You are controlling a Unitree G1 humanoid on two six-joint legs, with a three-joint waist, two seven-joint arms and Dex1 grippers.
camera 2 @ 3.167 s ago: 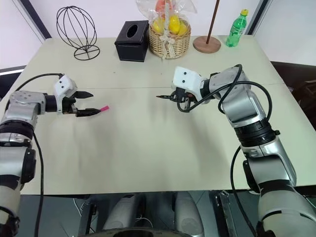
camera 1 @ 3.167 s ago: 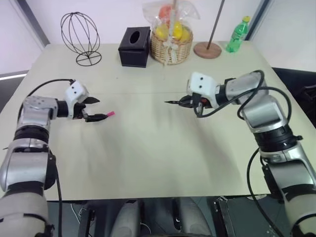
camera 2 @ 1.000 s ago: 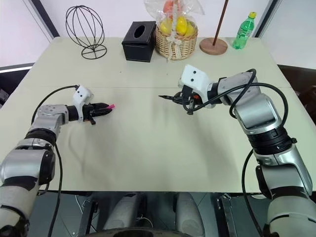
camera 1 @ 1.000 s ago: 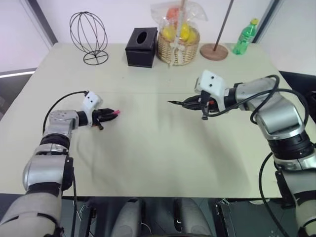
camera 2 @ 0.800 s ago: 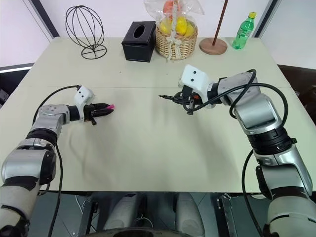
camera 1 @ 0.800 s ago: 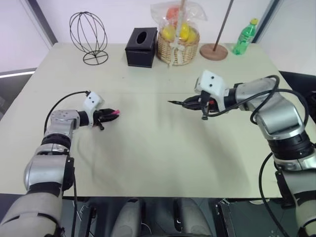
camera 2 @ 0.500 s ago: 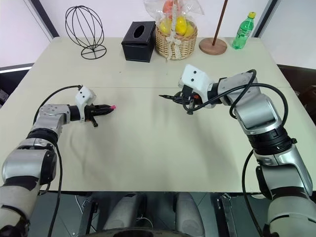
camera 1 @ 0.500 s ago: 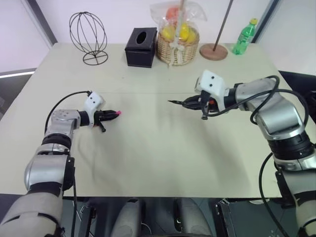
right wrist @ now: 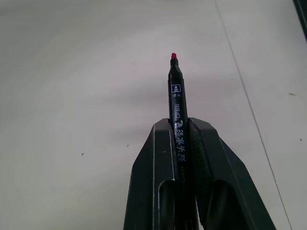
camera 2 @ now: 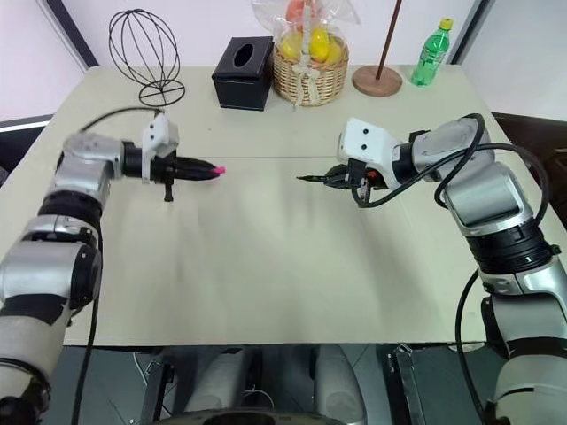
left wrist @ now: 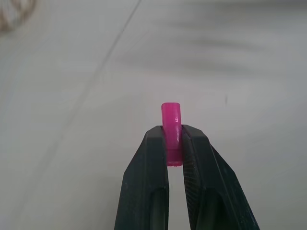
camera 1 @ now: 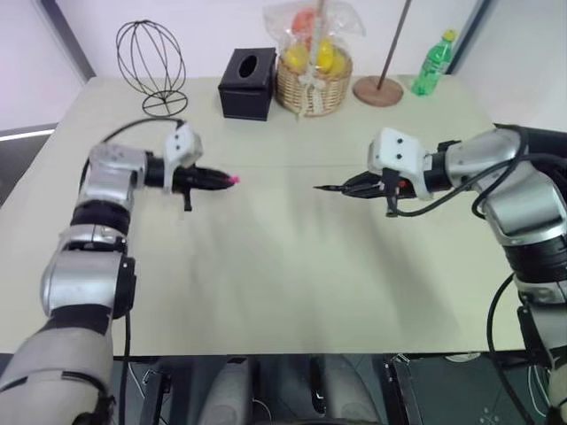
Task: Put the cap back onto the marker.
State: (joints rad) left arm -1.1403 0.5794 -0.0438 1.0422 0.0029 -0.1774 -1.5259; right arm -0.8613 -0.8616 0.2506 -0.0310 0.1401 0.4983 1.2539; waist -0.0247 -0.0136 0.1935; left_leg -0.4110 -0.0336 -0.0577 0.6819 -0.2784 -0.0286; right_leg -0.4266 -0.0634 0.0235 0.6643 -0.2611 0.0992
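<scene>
Because the tiny bright pink plastic tube of a cap (camera 1: 232, 180) is sticking out just past the tips of the left pincer (camera 1: 220, 179), and the thin dark pen-shaped marker (camera 1: 341, 188) is reaching out ahead of the right pincer (camera 1: 361, 185), the two are facing each other well apart above the pale beige tabletop (camera 1: 283, 283) in the left eye view. A slight misalignment while they are closing in could be pushing the fine tip against the cap's rim instead of into it.

In the left wrist view, the left pincer (left wrist: 173, 143) is clamping the cap (left wrist: 171, 125) by its near half only, so a push could be sliding it back or tilting it. Whether its far end is the open one is hard to tell.

In the right wrist view, the right pincer (right wrist: 181, 132) is gripping the marker (right wrist: 176, 96) along its barrel, with the red tip pointing away; its rear end is staying hidden between the jaws.
</scene>
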